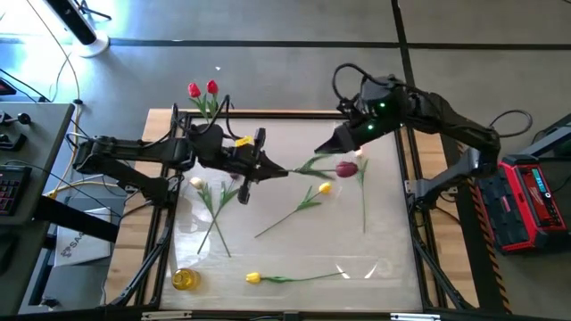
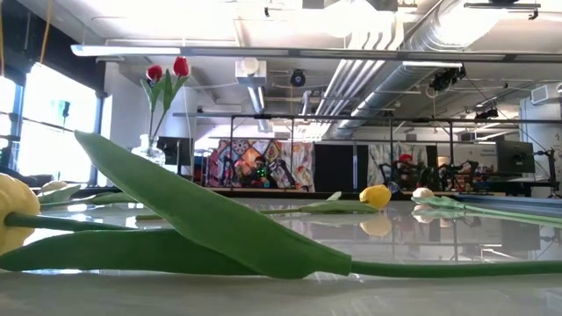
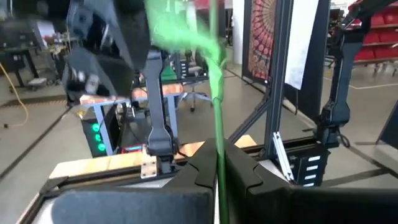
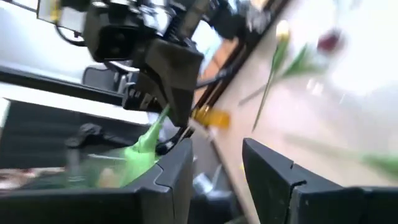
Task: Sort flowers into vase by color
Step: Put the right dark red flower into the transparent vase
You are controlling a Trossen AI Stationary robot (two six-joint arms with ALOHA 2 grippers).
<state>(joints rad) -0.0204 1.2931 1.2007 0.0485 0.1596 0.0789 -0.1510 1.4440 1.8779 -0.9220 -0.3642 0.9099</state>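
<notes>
Your left gripper is clamped on a thin green stem, which passes straight between the fingers in the left wrist view and runs on past the fingertips. From above, that stem looks to belong to the maroon tulip, though the join is hard to make out. Its long axis runs straight out from the fingertips. The dark head is at the far end, pointing away from your left hand and towards the right arm, and its leaves spread between head and fingertips.

Your right gripper hovers just beyond those leaves, close to the left fingertips. Its fingers stand apart with nothing between them, and a green leaf lies beside one finger.

Behind your left wrist, at the table's far corner, a clear vase holds two red tulips upright, heads up.

Nearer you than the left hand, a yellow tulip lies flat with its stem slanting back towards your side. A cream tulip lies under the left forearm. Another cream-headed tulip lies past the maroon head, its stem running towards you. A second yellow tulip lies along the near edge with its stem pointing right, and a small yellow glass vessel stands beside its head.
</notes>
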